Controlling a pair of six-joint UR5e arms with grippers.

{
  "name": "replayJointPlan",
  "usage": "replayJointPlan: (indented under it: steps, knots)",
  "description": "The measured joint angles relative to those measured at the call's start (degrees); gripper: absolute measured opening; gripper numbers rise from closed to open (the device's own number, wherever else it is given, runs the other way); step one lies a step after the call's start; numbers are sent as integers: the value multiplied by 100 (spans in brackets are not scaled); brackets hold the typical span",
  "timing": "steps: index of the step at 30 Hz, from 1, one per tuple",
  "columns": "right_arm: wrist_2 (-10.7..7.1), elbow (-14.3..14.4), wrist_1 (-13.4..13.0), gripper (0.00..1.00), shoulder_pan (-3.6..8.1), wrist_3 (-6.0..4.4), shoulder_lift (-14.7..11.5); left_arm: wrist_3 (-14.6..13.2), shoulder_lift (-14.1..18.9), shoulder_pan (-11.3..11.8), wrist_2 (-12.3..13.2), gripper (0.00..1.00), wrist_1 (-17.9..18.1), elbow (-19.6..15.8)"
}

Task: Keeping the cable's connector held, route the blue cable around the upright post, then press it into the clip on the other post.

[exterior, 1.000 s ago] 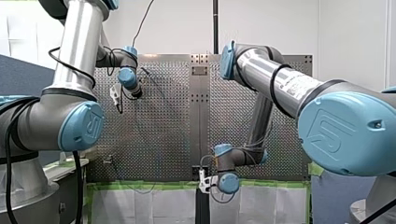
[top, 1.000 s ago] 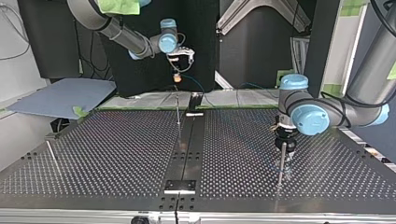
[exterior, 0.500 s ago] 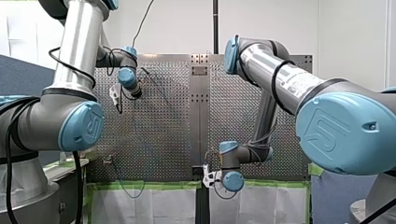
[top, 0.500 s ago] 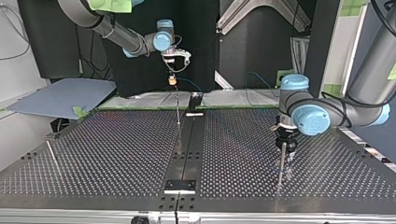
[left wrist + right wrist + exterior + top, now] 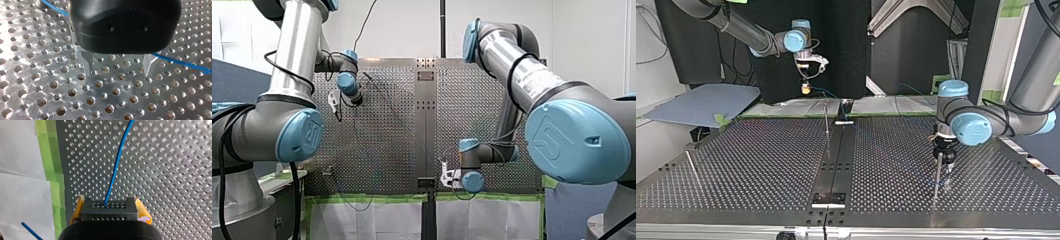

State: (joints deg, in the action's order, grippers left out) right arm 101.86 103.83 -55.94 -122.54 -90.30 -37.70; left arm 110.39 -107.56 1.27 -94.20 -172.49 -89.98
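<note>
My right gripper clamps the black connector, blue cable running ahead. My left gripper gapes wide. Arm label: unreadable.

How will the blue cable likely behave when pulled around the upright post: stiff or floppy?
Probably flexible but springy: leaving the connector in my right gripper, the blue cable runs in a gentle bow without kinks. It looks thin and light, so it should follow the pull, yet may slip off the post unless kept taut.
</note>
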Motion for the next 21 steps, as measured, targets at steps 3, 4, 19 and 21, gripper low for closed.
replayJointPlan:
  steps: [3, 4, 19, 21]
  knots:
    - [-28, 91, 42, 0, 69, -29, -176, 18, 0, 3, 2, 100, 2, 0]
    - [-34, 107, 58, 0, 87, -33, -213, 30, 0, 6, 2, 100, 2, 0]
    - [-301, 362, -278, 0, 352, -306, -285, 316, 1, 21, -159, 100, -43, 0]
    - [-317, 364, -284, 0, 360, -298, -281, 438, 2, 26, -183, 100, -62, 0]
